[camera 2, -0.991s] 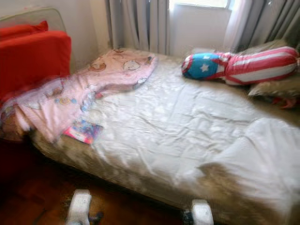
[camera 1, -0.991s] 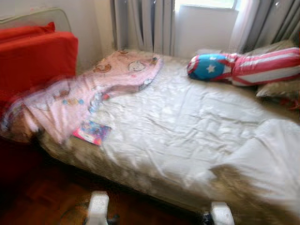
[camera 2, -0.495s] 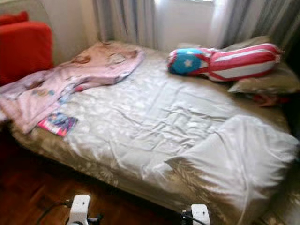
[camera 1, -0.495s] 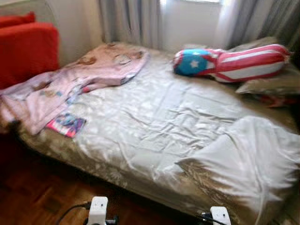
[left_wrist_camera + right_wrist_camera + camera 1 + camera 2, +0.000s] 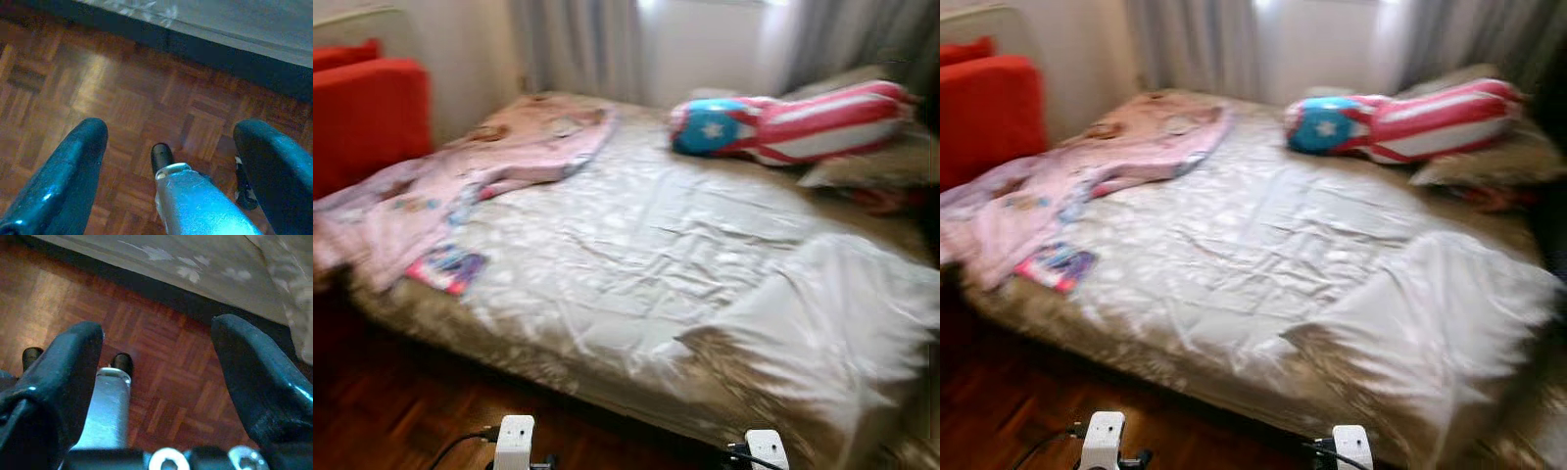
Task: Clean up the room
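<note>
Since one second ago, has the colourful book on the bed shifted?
No. The book lies by the pink blanket's edge, as before; the camera moved.

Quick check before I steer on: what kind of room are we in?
Most likely a bedroom: a bed with a rumpled pale sheet, a pink blanket and a star-and-stripes bolster pillow, and curtains behind it.

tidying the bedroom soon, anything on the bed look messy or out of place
Yes. The pink blanket lies rumpled across the bed's left corner, spilling off the edge, with a colourful booklet loose beside it. At the right, a loose white cloth lies rumpled over the patterned sheet.
</note>
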Tool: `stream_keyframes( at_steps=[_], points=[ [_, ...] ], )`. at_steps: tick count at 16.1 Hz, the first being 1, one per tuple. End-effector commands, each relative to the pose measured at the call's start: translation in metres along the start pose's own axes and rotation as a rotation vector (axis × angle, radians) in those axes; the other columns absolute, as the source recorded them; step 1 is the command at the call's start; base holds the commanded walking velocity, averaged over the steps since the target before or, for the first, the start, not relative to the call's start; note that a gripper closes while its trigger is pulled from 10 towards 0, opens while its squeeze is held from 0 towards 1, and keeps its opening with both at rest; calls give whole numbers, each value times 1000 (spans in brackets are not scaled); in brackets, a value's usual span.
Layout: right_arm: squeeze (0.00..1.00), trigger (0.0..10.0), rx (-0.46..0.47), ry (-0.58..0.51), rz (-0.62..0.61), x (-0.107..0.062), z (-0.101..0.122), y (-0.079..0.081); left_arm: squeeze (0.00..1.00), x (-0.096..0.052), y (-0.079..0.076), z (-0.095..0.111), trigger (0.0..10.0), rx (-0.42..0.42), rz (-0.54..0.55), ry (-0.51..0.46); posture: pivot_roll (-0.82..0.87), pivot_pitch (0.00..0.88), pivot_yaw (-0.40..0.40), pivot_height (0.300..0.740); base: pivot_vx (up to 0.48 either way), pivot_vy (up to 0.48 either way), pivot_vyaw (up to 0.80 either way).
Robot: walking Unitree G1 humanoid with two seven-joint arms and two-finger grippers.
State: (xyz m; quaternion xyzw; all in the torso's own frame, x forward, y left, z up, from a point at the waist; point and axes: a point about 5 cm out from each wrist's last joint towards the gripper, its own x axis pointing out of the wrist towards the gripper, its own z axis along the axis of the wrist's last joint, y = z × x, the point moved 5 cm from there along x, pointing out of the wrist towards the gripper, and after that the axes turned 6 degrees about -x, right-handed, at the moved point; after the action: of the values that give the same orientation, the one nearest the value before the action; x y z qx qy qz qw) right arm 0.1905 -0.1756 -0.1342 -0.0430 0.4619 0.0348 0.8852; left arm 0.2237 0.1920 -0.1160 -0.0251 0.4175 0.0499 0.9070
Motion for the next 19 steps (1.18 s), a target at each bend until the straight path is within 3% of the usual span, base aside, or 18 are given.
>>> stream_keyframes(
  at_steps=[1,3,5,12,19],
  points=[
    [0,10000,0,17,3,-1,-4,0,0,0,0,1,10000,7,3,2,-19,0,-38,740,0,0,-700],
    [0,10000,-3,19,5,-1,-5,1,0,0,1,3,10000,43,4,-7,-18,0,-39,740,0,-418,-706],
    [0,10000,-5,20,7,-1,-5,1,0,0,2,1,10000,0,15,1,-17,0,-38,740,0,-427,-706],
    [0,10000,-11,21,13,-1,-5,2,0,0,1,-1,10000,12,5,9,-14,0,-37,740,0,0,-685],
    [0,10000,-21,8,28,0,-3,4,0,0,1,-2,10000,-2,4,13,-16,0,-36,740,0,0,0]
  ],
)
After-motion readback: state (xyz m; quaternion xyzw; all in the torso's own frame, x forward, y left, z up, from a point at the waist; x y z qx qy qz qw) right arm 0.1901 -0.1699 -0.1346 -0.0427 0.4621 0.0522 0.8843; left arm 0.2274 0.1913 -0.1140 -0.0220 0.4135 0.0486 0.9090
